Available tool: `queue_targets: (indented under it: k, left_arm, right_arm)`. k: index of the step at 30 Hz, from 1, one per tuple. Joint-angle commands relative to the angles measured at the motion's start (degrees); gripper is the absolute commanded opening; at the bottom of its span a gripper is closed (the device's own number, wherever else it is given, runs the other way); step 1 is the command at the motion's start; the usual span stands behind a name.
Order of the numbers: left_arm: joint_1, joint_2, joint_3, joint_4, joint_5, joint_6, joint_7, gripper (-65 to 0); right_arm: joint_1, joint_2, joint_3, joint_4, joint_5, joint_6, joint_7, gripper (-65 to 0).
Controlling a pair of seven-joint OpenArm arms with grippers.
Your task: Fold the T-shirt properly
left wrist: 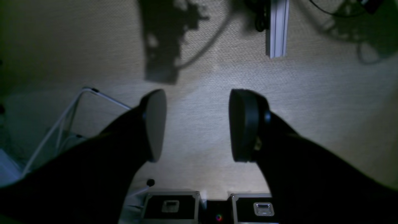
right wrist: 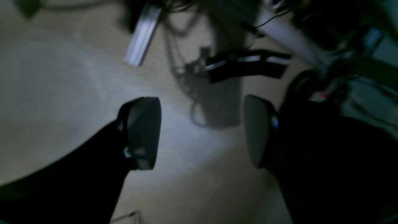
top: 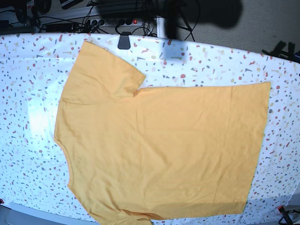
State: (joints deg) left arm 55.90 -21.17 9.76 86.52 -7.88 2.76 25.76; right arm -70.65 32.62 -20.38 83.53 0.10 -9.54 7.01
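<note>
T-shirt (top: pixel 164 150) flat, hem near cloth (top: pixel 28 117) edge, both grippers wide apart, empty

speckled white cloth (top: pixel 28 117); beige carpet (left wrist: pixel 326 102); cables (top: pixel 70 23)

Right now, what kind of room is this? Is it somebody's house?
Probably a robot lab or workshop, not a home. A yellow T-shirt lies flat on a speckled cloth over a table, tangled cables and a power strip sit behind it, and carpet covers the floor.
</note>
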Motion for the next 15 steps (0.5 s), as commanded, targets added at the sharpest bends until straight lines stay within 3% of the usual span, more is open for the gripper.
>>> queue_targets:
  k: [1,7,11,15]
  left_arm:
    - [1.29,-0.55,0.00,1.25,-0.17,-0.17,-0.26,-33.0]
    - [2.91,-0.79,-0.02,7.89,-0.13,-0.17,-0.07,-33.0]
    - [4.98,-0.79,-0.02,13.84,1.64,-0.15,-0.07,-33.0]
    - [6.40,-0.79,-0.02,19.10,1.81,-0.17,0.24,-33.0]
  right_arm:
    - [-1.88,0.50,-0.20,1.25,-0.17,-1.18,0.39,-23.5]
    - [-2.71,0.57,-0.20,7.41,-0.17,-5.44,0.39,-23.5]
    - [-2.67,0.57,-0.20,12.50,-0.24,-5.70,0.44,-23.5]
    - [-2.19,0.59,-0.20,18.53,-4.44,-5.70,0.46,-23.5]
